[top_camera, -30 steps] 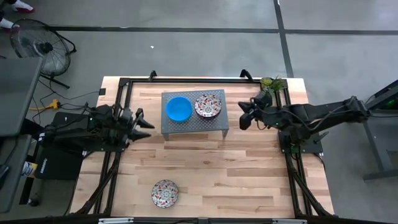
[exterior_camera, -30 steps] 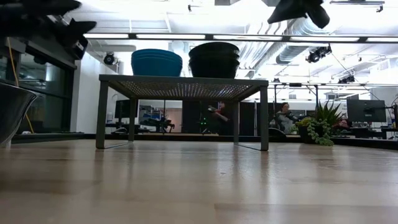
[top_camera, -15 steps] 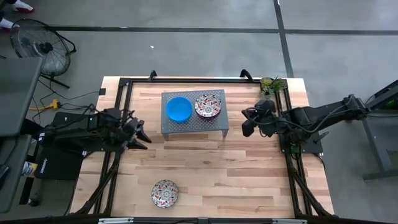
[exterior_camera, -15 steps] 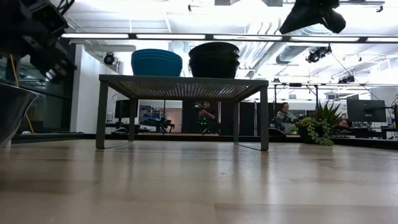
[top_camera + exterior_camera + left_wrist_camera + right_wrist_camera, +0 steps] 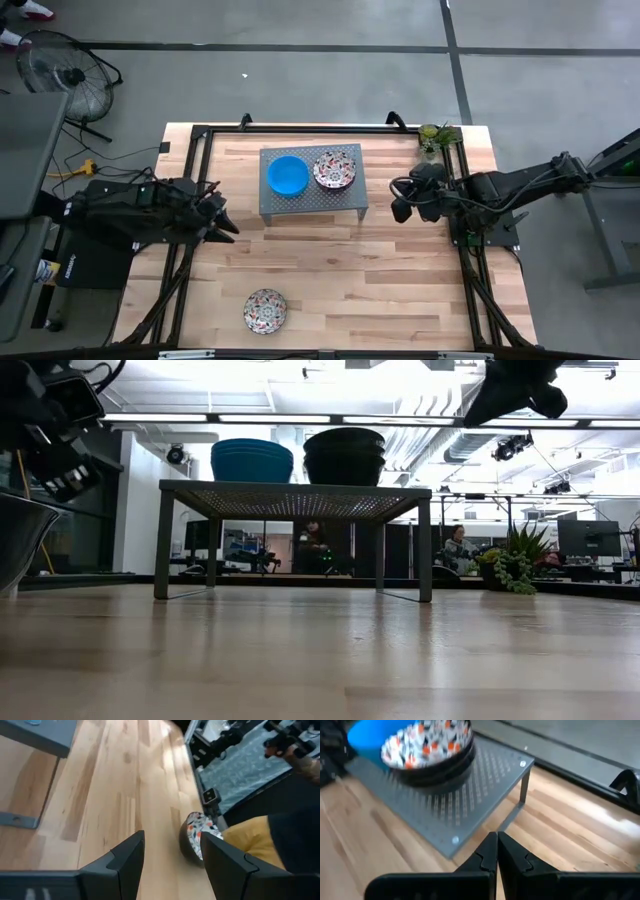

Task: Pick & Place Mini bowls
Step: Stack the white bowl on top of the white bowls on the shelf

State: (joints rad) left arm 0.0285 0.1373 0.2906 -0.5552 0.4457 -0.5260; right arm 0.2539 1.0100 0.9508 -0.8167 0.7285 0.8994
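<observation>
High view: we see the grey perforated stand at the back-centre of the table, carrying a blue bowl stack and a floral bowl stack side by side, touching or nearly so. That looks like sorting by colour on the stand. One lone floral bowl sits near the table's front edge, well apart from the stand; we judge it the last piece to move. The left gripper reaches in from the left edge, arm low and stretched, fingers spread, nothing in them, angled toward the front of the table. The right gripper hangs off the stand's right end, arm folded back toward its base, apparently waiting.

Low view: the stand carries both stacks on top, blue left, the other stack dark against the light. Lone bowl is a big blur at the picture's left edge. Both arms are up high; the left one shows at the upper left.

Left wrist view: left gripper half open, empty, pointed across the table, the lone floral bowl ahead and just off the gap between the fingers. We judge it needs a small sideways correction and a descent before grasping.

Right wrist view: right gripper has its fingers pressed together on nothing, aimed at the stand's corner, floral stack beyond with the blue one behind.
</observation>
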